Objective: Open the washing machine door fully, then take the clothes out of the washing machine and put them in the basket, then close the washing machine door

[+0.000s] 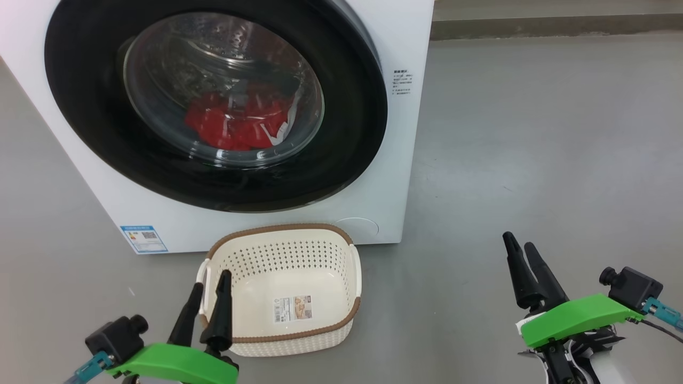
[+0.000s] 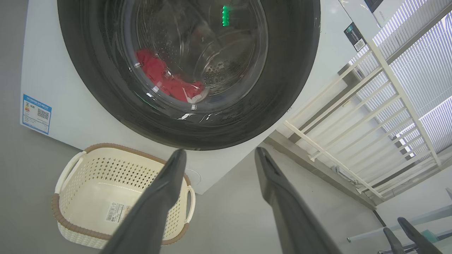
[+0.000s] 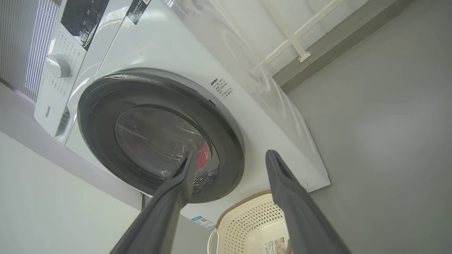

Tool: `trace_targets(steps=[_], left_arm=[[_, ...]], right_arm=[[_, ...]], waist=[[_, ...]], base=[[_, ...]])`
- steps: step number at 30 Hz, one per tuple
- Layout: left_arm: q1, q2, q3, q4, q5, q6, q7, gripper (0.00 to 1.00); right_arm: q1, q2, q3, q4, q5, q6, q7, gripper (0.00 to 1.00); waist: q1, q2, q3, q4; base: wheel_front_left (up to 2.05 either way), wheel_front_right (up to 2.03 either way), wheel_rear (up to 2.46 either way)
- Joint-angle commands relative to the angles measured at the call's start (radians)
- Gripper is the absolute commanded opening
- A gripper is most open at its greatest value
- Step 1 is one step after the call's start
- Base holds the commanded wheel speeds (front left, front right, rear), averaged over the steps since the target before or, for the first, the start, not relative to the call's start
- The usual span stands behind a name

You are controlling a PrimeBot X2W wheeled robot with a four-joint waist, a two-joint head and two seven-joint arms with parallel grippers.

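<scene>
The washing machine (image 1: 397, 160) stands ahead with its washing machine door (image 1: 90, 122) lying against the front; the same black rim shows in both wrist views (image 2: 106, 102) (image 3: 99, 141). Behind the glass lie the red clothes (image 1: 235, 125) (image 2: 159, 74) (image 3: 202, 159) in the drum. The basket (image 1: 277, 242) (image 2: 106, 165) (image 3: 247, 218) sits on the floor below the door, with nothing in it. My left gripper (image 1: 212, 279) (image 2: 219, 151) hovers open over the basket's left handle. My right gripper (image 1: 517, 240) (image 3: 232, 152) is open above bare floor to the right, also seen as a gripper (image 2: 393, 224) low in the left wrist view.
Grey floor (image 1: 533, 133) stretches wide to the right of the machine, ending at a low wall strip (image 1: 533, 26). A white railing (image 2: 353, 116) stands before slatted windows. The machine's control panel carries a round knob (image 3: 58, 65).
</scene>
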Motion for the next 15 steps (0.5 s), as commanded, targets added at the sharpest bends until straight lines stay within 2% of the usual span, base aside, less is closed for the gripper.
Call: trace_targets(steps=[1, 15], left_arm=[[-0.047, 0.018, 0.014, -0.030, 0.036, 0.008, -0.015, 1.00], [-0.074, 0.021, 0.001, -0.007, 0.239, 0.044, -0.059, 1.00]], right_arm=[[-0.053, -0.010, 0.016, -0.031, -0.030, 0.000, -0.012, 1.00], [-0.078, -0.014, 0.026, -0.042, -0.230, 0.000, -0.056, 1.00]], waist=[[-0.0001, -0.0001, 0.000, 0.000], [-0.0001, -0.0001, -0.002, -0.007]], base=[[0.00, 0.00, 0.00], [0.00, 0.00, 0.00]])
